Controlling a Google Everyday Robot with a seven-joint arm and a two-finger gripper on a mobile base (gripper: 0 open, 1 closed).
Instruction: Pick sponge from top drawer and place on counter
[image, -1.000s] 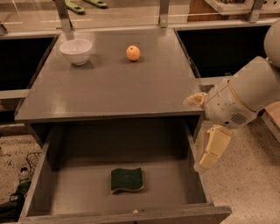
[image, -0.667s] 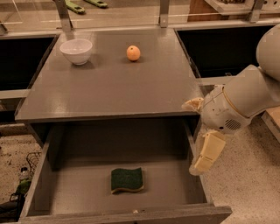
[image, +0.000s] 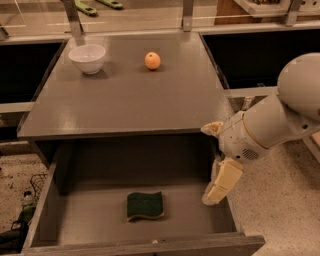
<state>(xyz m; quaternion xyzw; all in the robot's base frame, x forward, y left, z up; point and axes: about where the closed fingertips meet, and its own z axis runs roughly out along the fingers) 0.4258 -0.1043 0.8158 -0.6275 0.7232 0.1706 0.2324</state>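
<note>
The sponge (image: 145, 205) lies flat with its dark green face up and a strip of yellow along its near edge. It rests on the floor of the top drawer (image: 85, 220), low in the frame and a little left of centre, touching no wall. The grey, shallow drawer stands pulled out across the bottom of the frame. The matte grey counter (image: 125, 100) fills the middle above it. My gripper (image: 221, 182) hangs by the drawer's right wall, apart from the sponge.
</note>
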